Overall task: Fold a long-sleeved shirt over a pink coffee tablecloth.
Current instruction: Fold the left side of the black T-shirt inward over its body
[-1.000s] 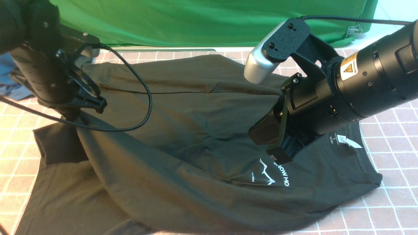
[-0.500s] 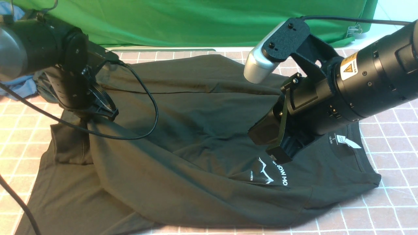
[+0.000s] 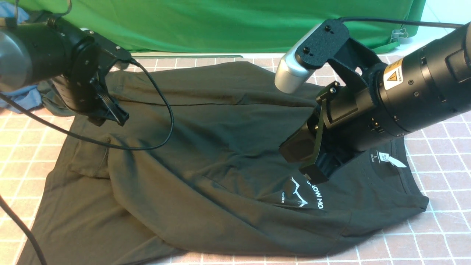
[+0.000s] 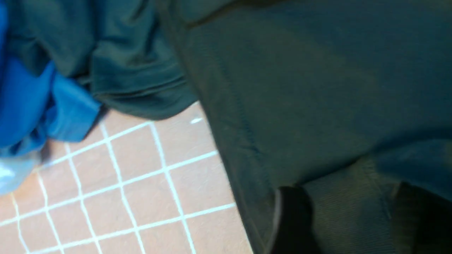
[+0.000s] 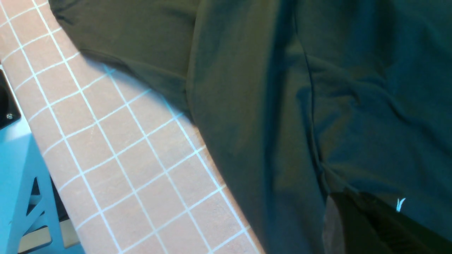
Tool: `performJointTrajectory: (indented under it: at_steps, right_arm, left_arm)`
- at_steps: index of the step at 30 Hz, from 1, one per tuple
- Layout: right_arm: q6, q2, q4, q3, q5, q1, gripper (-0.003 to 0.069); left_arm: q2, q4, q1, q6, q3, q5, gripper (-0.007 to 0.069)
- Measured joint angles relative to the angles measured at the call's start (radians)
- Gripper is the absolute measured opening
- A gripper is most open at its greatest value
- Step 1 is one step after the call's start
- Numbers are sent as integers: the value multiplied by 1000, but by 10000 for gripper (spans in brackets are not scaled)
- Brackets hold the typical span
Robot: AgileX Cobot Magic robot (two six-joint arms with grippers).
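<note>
Pink gridded tablecloth (image 3: 441,147) carries the shirt (image 3: 206,154), slack beneath parted left jaws.

We see the tabletop covered by a pink tablecloth (image 3: 441,154) with a thin white grid. The tabletop's own surface is hidden under it. The black shirt (image 3: 206,147) lies directly on the tablecloth and takes up most of it. It is rumpled, with one layer folded over onto its chest up to the white mountain print and the letters "SNOW MO". Grid squares show on all sides of the shirt. Just beyond the shirt's far left corner, a bunched grey-green garment (image 4: 134,70) rests on the tablecloth and touches a blue garment (image 4: 31,102) on its far side. Behind the shirt's far edge, a green cloth (image 3: 228,22) rises.
</note>
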Motion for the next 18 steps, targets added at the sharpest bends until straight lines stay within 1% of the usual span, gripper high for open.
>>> performJointTrajectory:
  at_steps: [2,3,5,6,8,9,11,12,14,15,16,18]
  right_arm:
    - [0,0,0,0,-1,0,47]
    - [0,0,0,0,-1,0,48]
    - [0,0,0,0,-1,0,50]
    - [0,0,0,0,-1,0,50]
    - [0,0,1,0,-1,0,50]
    - [0,0,1,0,-1,0,52]
    - [0,0,1,0,-1,0,52]
    - [0,0,1,0,-1,0,52]
    - [0,0,1,0,-1,0,52]
    - [0,0,1,0,-1,0,52]
    - [0,0,1,0,-1,0,52]
    - [0,0,1,0,-1,0,52]
  left_arm:
    - [-4,-3,0,-48,-1,8,444]
    - [-6,-10,0,-68,0,16,448]
    - [-12,-45,0,-150,0,63,440]
    - [-12,-45,0,-150,0,63,440]
    - [-15,-74,0,-199,0,136,396]
    - [-15,-93,5,-222,0,192,340]
    - [-17,-142,24,-235,0,257,225]
    - [-18,-181,37,-240,0,283,156]
    - [-19,-283,86,-244,0,300,66]
    - [-19,-359,116,-244,0,296,37]
    - [-19,-421,154,-245,0,294,24]
    - [-19,-513,202,-247,0,293,15]
